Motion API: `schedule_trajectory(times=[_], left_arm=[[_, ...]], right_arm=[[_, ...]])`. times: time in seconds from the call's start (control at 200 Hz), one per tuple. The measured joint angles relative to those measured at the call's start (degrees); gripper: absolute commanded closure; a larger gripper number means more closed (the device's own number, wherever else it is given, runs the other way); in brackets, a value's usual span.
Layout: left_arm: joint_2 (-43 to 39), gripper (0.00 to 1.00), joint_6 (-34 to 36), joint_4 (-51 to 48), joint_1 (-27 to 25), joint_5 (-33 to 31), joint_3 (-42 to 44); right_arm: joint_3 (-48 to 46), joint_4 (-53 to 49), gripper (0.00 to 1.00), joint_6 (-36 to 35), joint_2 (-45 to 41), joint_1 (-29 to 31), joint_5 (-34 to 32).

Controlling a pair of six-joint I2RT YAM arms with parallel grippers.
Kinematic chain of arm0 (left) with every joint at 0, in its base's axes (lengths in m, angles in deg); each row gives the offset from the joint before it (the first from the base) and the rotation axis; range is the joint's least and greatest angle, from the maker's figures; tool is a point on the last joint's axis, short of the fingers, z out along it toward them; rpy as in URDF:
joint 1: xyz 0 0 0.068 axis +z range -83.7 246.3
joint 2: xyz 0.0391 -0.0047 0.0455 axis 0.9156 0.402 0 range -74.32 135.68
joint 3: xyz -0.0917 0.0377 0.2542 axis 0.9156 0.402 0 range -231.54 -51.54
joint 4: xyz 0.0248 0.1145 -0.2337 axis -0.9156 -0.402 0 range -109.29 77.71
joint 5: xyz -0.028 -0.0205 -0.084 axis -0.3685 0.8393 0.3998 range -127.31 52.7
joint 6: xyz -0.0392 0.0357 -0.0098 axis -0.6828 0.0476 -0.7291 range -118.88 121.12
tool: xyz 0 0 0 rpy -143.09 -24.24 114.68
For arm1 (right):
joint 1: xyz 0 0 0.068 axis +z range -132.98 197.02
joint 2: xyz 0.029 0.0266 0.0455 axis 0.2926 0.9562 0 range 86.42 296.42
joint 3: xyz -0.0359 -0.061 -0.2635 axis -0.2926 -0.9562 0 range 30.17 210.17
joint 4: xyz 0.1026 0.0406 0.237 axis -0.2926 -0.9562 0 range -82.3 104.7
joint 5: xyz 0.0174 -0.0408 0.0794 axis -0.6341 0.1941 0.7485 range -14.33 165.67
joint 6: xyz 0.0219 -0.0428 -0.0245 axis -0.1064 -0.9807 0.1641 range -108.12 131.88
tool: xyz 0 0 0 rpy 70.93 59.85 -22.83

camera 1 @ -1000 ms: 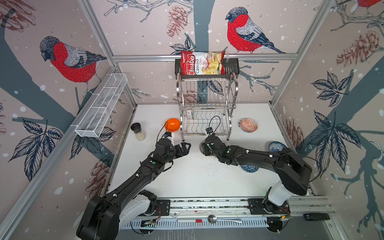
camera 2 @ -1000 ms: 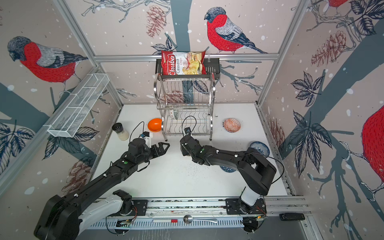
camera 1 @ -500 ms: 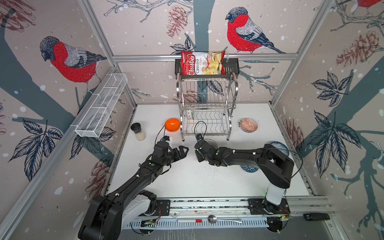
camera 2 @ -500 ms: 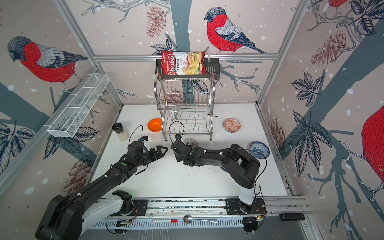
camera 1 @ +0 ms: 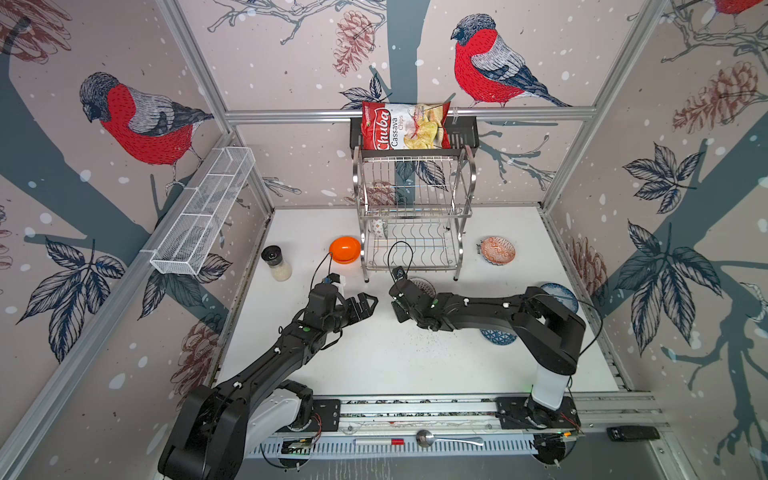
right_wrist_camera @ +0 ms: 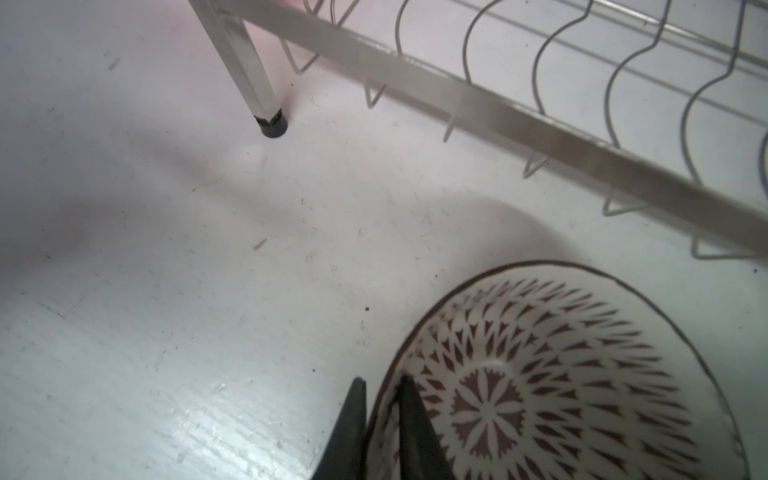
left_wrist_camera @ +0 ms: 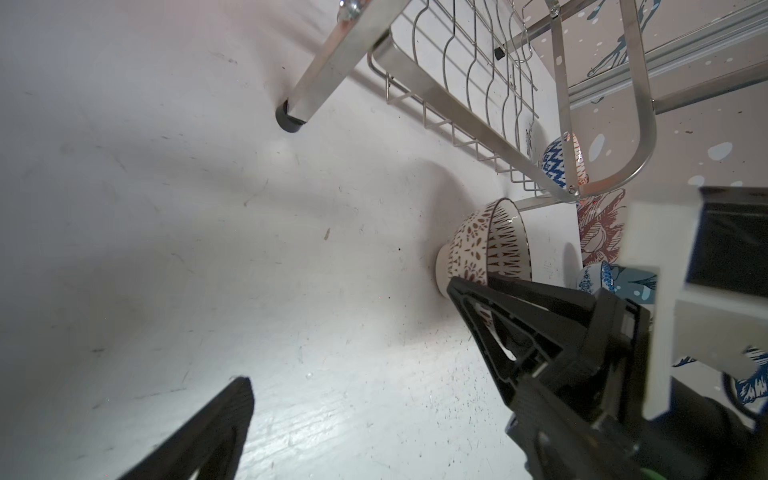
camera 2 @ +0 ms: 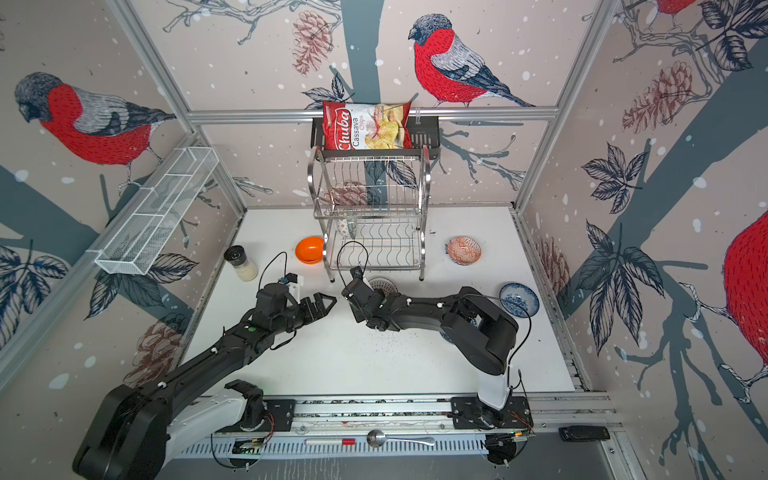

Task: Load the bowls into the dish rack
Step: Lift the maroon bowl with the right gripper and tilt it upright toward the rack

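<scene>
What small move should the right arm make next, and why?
Probably lift straight up a little. The right end effector pinches the brown-patterned bowl by its rim, one finger inside, one outside, and the bowl sits on the table just in front of the dish rack.

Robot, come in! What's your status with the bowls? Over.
Left jaws wide open, empty. Right jaws pinched on rim of brown-patterned bowl, on the table before the dish rack. Another bowl already in lower tier.

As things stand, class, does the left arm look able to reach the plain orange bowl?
Probably yes. The left gripper is open and empty, and the orange bowl sits on the table close beyond it, beside the dish rack, nothing between.
</scene>
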Motion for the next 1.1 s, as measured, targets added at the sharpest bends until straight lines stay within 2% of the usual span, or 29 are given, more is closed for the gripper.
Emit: schedule_trajectory(times=[0.19, 0.73, 0.9, 1.101], left_arm=[[0.98, 0.02, -0.37, 1.14, 0.09, 0.33, 0.0], [1.77, 0.02, -1.46, 5.25, 0.09, 6.16, -1.97], [1.99, 0.02, -0.81, 4.55, 0.09, 6.01, -6.43], [3.91, 0.02, 2.4, 0.04, 0.11, 3.89, -15.34]], right_arm=[[-3.32, 2.6, 0.93, 0.13, -3.56, -1.01, 2.91], [-16.15, 13.0, 0.97, 1.36, -19.5, -11.65, 21.9], [-17.79, 18.23, 0.97, 0.76, -23.15, -13.55, 27.39], [-17.9, 26.71, 0.99, 0.13, -22.47, -15.96, 32.76]])
